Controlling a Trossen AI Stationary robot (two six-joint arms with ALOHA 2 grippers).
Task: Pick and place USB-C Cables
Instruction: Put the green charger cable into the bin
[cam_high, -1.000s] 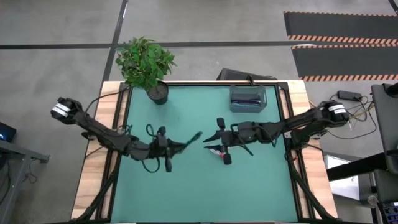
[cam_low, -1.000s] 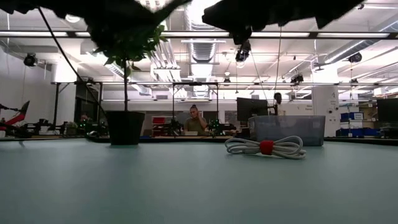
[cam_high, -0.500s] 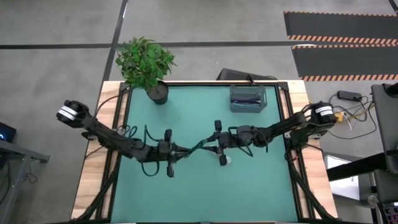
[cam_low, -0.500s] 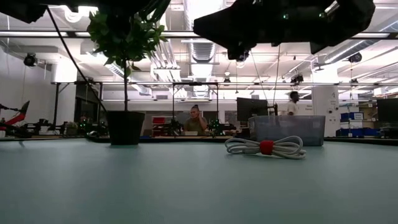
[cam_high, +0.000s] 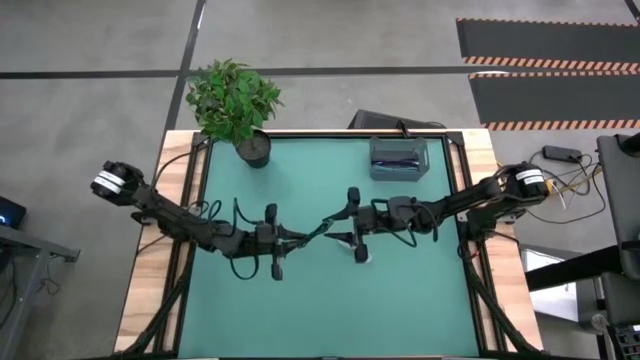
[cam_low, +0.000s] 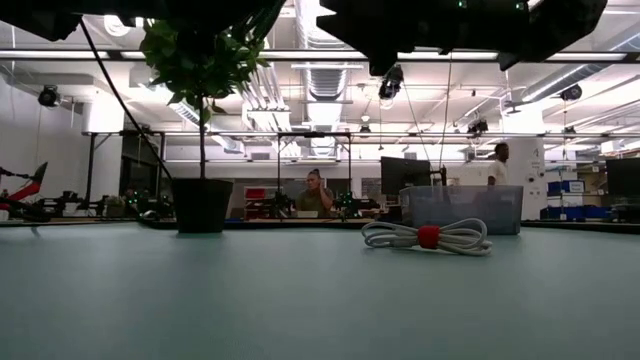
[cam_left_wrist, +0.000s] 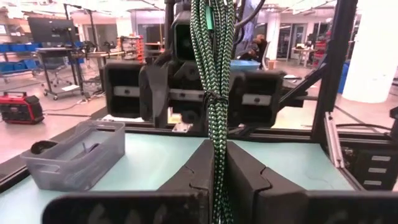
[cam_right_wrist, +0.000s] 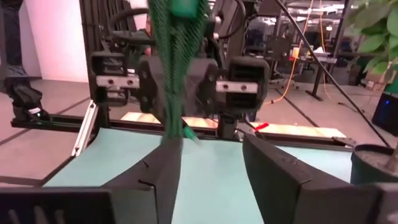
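**Green cable held between two arms over the counter**

The left end effector (cam_high: 300, 237), seen from above, reached toward the middle of the green counter (cam_high: 300, 310) with its fingers clamped on a dark green cable (cam_high: 322, 229). The right end effector (cam_high: 340, 228) met it from the other side, the cable's far end lying between its fingers. A white cable (cam_high: 352, 243) lay on the counter just below the right arm, and a clear plastic bin (cam_high: 398, 157) sat near the far edge, well apart from a potted plant (cam_high: 236, 101).

From counter height, both arms hung as dark shapes along the top. The white cable (cam_low: 428, 237), looped flat and cinched with a red tie, rested in front of the translucent bin (cam_low: 461, 208).

The left wrist camera showed the green cable (cam_left_wrist: 214, 74), braided and tightly bundled, pinched between the fingers (cam_left_wrist: 245, 177) and running up toward the facing arm.

The right wrist camera showed the same woven bundle (cam_right_wrist: 177, 56) between the fingers (cam_right_wrist: 280, 177), which stood apart and did not yet grip it.

This looked like a hand-over in mid-air. The next move would call for the right fingers to close firmly before the left let go, since a slack braided bundle could slip.
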